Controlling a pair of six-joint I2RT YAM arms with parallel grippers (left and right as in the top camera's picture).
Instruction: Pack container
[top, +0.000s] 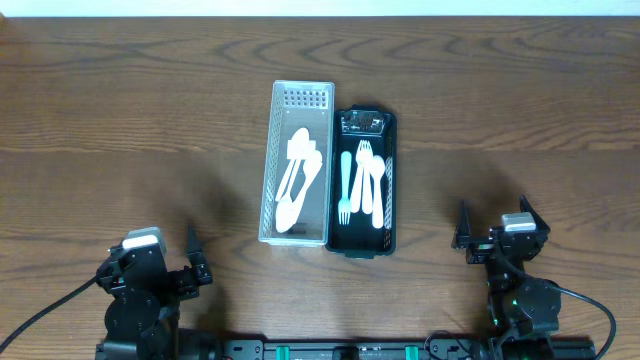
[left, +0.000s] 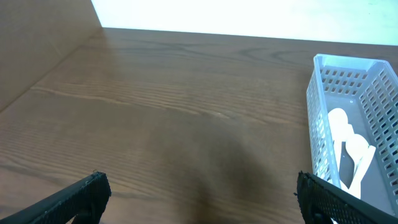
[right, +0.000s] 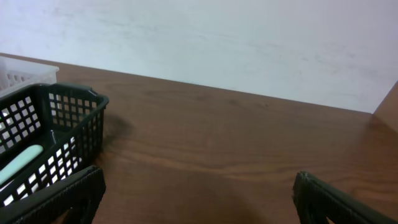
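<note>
A clear plastic basket (top: 272, 170) stands at the table's middle with several white spoons (top: 298, 180) in it. A black basket (top: 391, 180) touches its right side and holds pale teal and white forks and a white spoon. My left gripper (top: 190, 262) is open and empty at the front left, apart from the baskets. My right gripper (top: 495, 232) is open and empty at the front right. The left wrist view shows the clear basket (left: 318, 118) at its right edge. The right wrist view shows the black basket (right: 74, 99) at its left edge.
The baskets stand on a brown wooden table (top: 130, 120). A pale wall (right: 249, 43) runs behind the table's far edge.
</note>
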